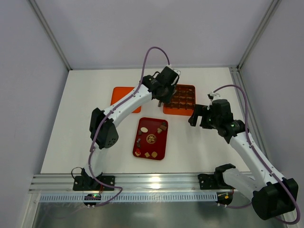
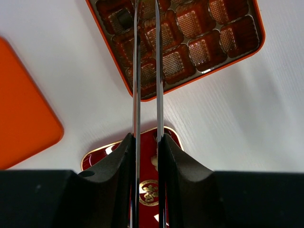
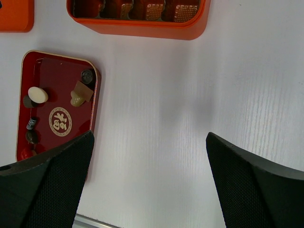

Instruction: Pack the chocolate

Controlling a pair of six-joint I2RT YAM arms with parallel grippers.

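Note:
Several small chocolates in cream, tan and dark brown lie in the dark red tray; the right wrist view shows a cream oval and a tan piece there. The orange grid box stands beyond the tray. My left gripper hangs over the box's near left corner. It is shut on thin metal tweezers, whose tips are out of view. My right gripper is open and empty over bare table right of the tray, also seen in its wrist view.
An orange lid lies flat left of the box; it also shows in the left wrist view. The box's cells hold a brown ribbed liner. White walls and frame posts enclose the table. A metal rail runs along the near edge.

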